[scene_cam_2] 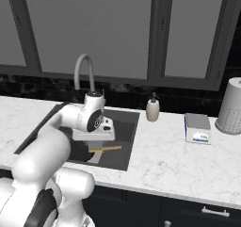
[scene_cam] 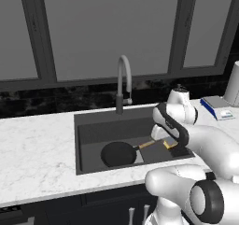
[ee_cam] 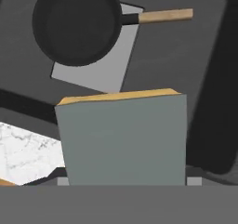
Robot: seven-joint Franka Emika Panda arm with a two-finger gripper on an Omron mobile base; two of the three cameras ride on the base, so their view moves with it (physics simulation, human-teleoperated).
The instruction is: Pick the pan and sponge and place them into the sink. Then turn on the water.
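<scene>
The black pan (scene_cam: 119, 154) lies on the floor of the dark sink (scene_cam: 93, 130), its wooden handle (scene_cam: 148, 144) pointing right. In the hand view the pan (ee_cam: 74, 23) partly covers the light grey plate (ee_cam: 93, 74). My gripper (scene_cam: 170, 144) hangs over the right part of the basin, shut on the sponge (ee_cam: 123, 139), whose grey-green face and yellow layer fill the space between the fingers. The sponge (scene_cam: 169, 144) shows as a yellow edge under the hand. From the right base view the hand (scene_cam_2: 96, 127) is above the pan's handle (scene_cam_2: 106, 149). No water runs from the faucet (scene_cam: 122, 79).
A beige soap dispenser (scene_cam_2: 152, 109) stands behind the sink's right corner. A blue and grey box (scene_cam_2: 197, 128) and a white cylinder (scene_cam_2: 230, 106) sit on the right counter. White marble counter (scene_cam: 37, 149) stretches left of the sink. Windows run behind.
</scene>
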